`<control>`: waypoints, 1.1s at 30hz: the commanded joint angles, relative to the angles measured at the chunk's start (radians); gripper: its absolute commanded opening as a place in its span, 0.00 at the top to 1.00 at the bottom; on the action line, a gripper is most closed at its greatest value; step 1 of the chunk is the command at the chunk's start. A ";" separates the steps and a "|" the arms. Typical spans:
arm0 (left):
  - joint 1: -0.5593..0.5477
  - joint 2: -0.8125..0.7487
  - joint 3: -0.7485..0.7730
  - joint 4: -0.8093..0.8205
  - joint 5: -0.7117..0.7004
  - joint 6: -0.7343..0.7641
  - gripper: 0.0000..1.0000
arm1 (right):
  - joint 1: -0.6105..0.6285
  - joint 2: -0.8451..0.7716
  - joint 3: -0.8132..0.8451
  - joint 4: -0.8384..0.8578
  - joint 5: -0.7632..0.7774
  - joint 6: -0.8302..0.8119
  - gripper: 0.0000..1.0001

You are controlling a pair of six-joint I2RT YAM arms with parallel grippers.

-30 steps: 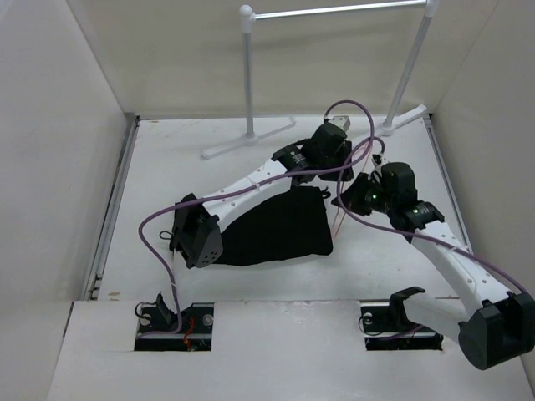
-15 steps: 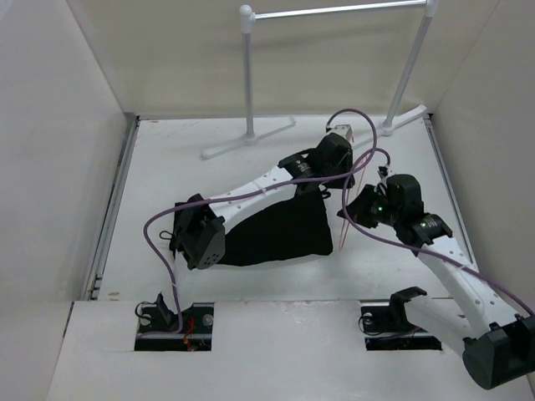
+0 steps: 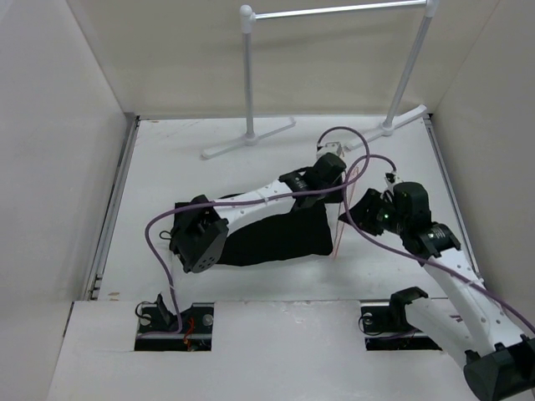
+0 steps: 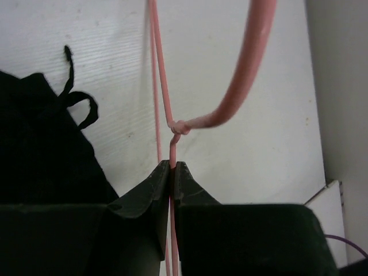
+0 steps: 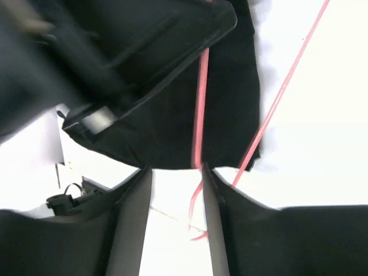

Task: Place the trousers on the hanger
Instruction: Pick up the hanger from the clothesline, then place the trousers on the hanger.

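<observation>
One pink hanger (image 4: 244,80), one pr black trousers (image 3: 276,234) flat on table (image 3: 167,167): L gripper (image 4: 172,167) clenched on hanger wire at trousers' right edge; R gripper (image 5: 175,172) jaws apart, wire btwn them.

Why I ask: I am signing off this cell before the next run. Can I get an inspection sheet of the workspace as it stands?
Surface: white table, no marks seen.
Job's things: black trousers lie flat on the table under the left arm, not on the hanger. The pink wire hanger is held off the table at their right edge.
Clutter: nothing seen.
Grippers: left gripper is shut on the hanger's wire just below its twist. Right gripper is open, with a hanger wire passing between its fingers.
Cables: purple cables loop loosely over both arms.
Surroundings: white rail rack stands at the far edge, with white walls around.
</observation>
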 commanded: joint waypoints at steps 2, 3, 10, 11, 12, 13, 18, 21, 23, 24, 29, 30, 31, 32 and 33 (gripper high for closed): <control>0.008 -0.113 -0.162 0.169 -0.071 -0.140 1.00 | -0.036 -0.085 -0.005 -0.037 0.005 -0.012 0.49; 0.006 -0.122 -0.191 0.189 -0.076 -0.160 1.00 | -0.047 -0.099 -0.011 -0.046 0.006 -0.015 0.49; -0.018 -0.206 -0.355 0.281 -0.145 -0.213 1.00 | -0.116 0.000 -0.055 0.058 0.012 -0.006 0.89; -0.021 -0.219 -0.381 0.289 -0.156 -0.218 1.00 | -0.104 0.040 -0.058 0.099 0.014 0.000 0.89; -0.023 -0.226 -0.404 0.294 -0.165 -0.224 1.00 | -0.092 0.083 -0.066 0.150 0.024 0.005 0.89; -0.025 -0.234 -0.425 0.295 -0.171 -0.229 1.00 | -0.082 0.126 -0.075 0.200 0.035 0.012 0.88; -0.029 -0.243 -0.492 0.312 -0.203 -0.240 1.00 | -0.076 0.339 -0.097 0.446 0.043 0.045 0.70; -0.029 -0.242 -0.508 0.312 -0.210 -0.243 1.00 | -0.047 0.461 -0.082 0.527 0.032 0.058 0.62; -0.026 -0.242 -0.519 0.312 -0.210 -0.244 1.00 | -0.026 0.517 -0.068 0.555 0.031 0.063 0.62; -0.025 -0.243 -0.524 0.312 -0.208 -0.244 1.00 | -0.009 0.534 -0.065 0.572 0.037 0.063 0.62; -0.021 -0.239 -0.545 0.315 -0.202 -0.252 1.00 | 0.020 0.616 -0.060 0.590 0.093 0.060 0.53; -0.021 -0.237 -0.547 0.318 -0.199 -0.253 1.00 | 0.025 0.631 -0.065 0.590 0.104 0.060 0.51; -0.021 -0.237 -0.550 0.318 -0.197 -0.253 1.00 | 0.028 0.643 -0.069 0.590 0.109 0.062 0.51; -0.021 -0.237 -0.550 0.318 -0.197 -0.255 1.00 | 0.033 0.654 -0.075 0.589 0.114 0.063 0.50; -0.020 -0.239 -0.550 0.318 -0.197 -0.255 1.00 | 0.039 0.662 -0.081 0.590 0.115 0.066 0.49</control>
